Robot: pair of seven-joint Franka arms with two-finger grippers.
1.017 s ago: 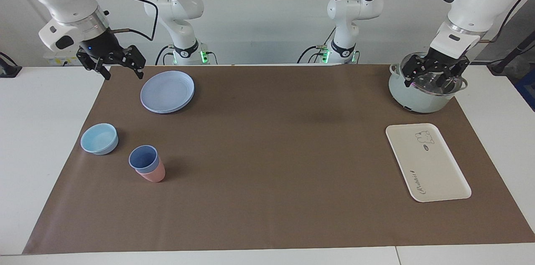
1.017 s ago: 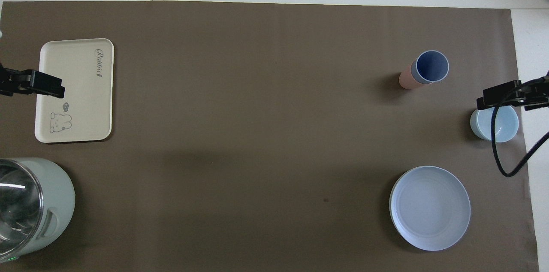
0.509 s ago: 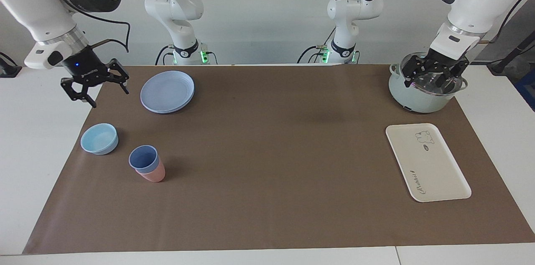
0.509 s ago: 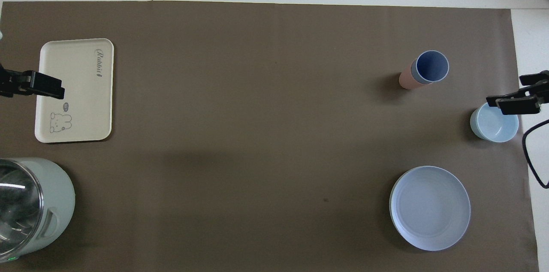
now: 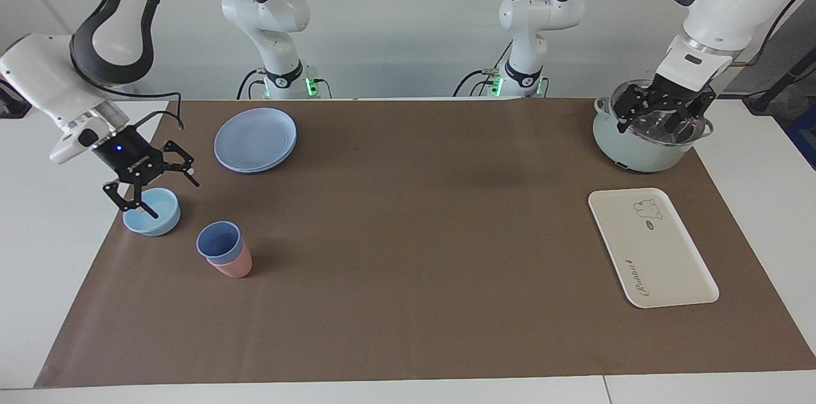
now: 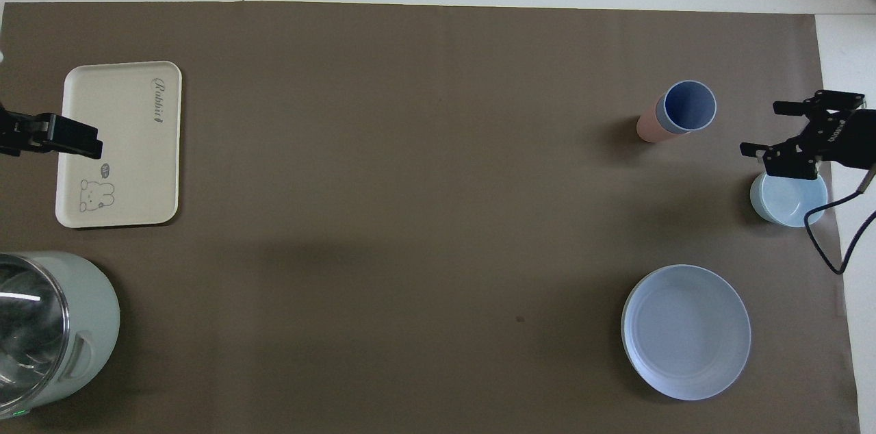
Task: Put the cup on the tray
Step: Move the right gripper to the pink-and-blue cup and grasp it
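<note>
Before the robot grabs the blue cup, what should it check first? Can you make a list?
1. Right gripper open: ok.
2. Right gripper empty, hanging over the light-blue bowl: ok.
3. Blue cup upright: ok.
4. Blue cup free to lift: not ok, it sits nested in the pink cup.
5. Tray bare, room for the cup: ok.
6. Left gripper out of the way, waiting high over the tray's edge: ok.

A pale green pot [image 5: 647, 143] sits at one corner of the brown mat [image 5: 408, 232] (glass-lidded); blue plates [image 5: 255, 139], light-blue bowl [image 5: 153, 213] and pink cup [image 5: 234, 267] near the other end.
</note>
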